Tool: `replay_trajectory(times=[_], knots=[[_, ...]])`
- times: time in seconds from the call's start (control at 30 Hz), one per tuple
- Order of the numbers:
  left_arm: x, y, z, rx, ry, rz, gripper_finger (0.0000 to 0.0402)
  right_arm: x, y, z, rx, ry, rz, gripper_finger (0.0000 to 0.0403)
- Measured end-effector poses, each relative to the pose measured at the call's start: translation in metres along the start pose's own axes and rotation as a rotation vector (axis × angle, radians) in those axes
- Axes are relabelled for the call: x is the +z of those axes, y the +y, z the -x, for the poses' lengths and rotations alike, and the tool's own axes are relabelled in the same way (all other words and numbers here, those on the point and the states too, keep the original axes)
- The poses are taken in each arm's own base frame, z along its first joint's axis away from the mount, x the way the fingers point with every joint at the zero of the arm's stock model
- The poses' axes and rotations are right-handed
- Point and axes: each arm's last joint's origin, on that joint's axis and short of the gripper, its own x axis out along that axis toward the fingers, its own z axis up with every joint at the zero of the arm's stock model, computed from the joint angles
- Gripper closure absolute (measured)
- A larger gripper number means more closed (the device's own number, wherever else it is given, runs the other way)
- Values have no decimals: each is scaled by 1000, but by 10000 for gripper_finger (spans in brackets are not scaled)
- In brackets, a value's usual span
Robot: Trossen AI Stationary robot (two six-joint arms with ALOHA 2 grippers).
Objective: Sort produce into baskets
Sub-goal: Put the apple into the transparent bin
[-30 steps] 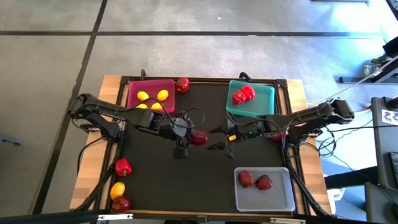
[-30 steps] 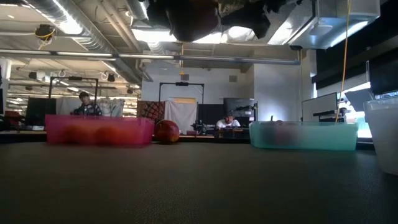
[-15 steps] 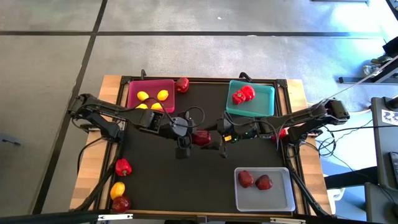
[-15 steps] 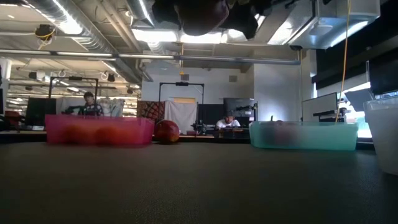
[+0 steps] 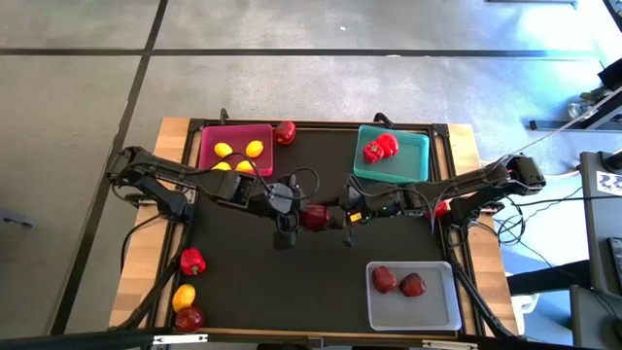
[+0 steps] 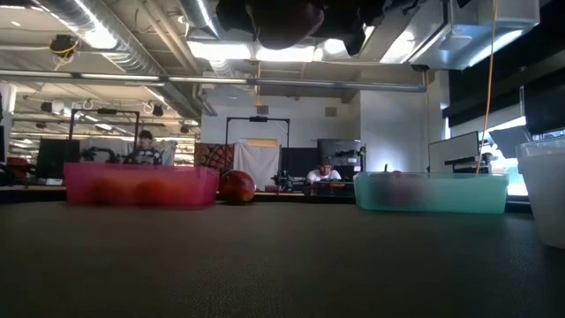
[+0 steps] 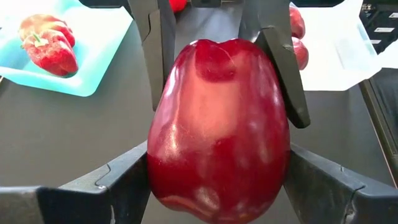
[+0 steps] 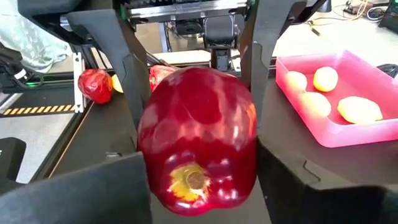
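Observation:
A dark red apple (image 5: 313,216) hangs in the air over the middle of the black table, and both grippers are shut on it. My left gripper (image 5: 298,216) comes at it from the table's left, my right gripper (image 5: 333,216) from the right. The low view shows the apple (image 6: 287,18) high above the mat. The pink basket (image 5: 209,146) holds yellow lemons, the teal basket (image 5: 416,156) red peppers, and the clear basket (image 5: 437,306) two apples. My left gripper pinches the apple's two opposite sides (image 7: 157,168) between its fingers (image 7: 118,186), coming from the table's left and slanting down. The apple is lifted clear of the table. My right gripper pinches the same apple by its sides (image 8: 146,155) between its fingers (image 8: 112,186), nearly level, from the table's right. Its fingers line up with the left gripper's fingers (image 8: 132,68), on the apple's other end.
A red apple (image 5: 285,132) lies between the pink and teal baskets at the far edge. At the near left lie a red pepper (image 5: 192,261), a lemon (image 5: 183,297) and an apple (image 5: 189,317). Bare mat lies below the apple.
My right gripper has moved toward the table's left, up to the apple held by my left gripper. Its wide-spread fingers have shut on the apple. The apple and my left gripper have stayed where they were.

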Motion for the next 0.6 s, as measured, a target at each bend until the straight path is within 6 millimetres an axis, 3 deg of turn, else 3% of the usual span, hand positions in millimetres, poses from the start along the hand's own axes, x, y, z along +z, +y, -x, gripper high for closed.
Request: replay_trajectory(times=[0.6], knots=[[-1, 0, 0, 3, 9, -1, 96, 0, 0, 0, -6, -3, 4, 240]])
